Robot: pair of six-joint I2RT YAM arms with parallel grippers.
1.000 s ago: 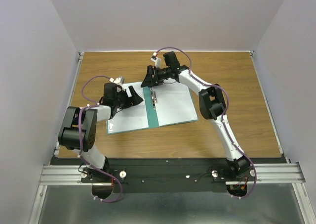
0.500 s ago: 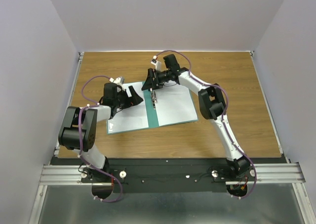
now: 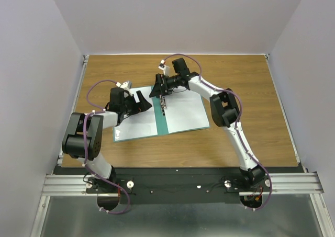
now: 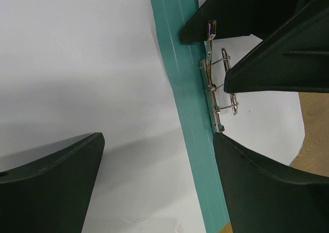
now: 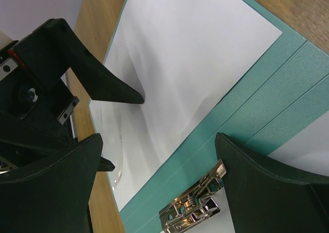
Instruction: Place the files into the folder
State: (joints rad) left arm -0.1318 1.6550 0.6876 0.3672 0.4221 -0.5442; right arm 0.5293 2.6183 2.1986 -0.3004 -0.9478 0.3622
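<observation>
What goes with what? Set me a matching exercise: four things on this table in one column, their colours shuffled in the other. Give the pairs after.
Things:
1. spine
2. clip
3. sheet
4. table

Colours:
a. white
b. brown wood
c. teal
d. silver metal

Pairs: 1-c, 2-d, 3-a, 4-b
</observation>
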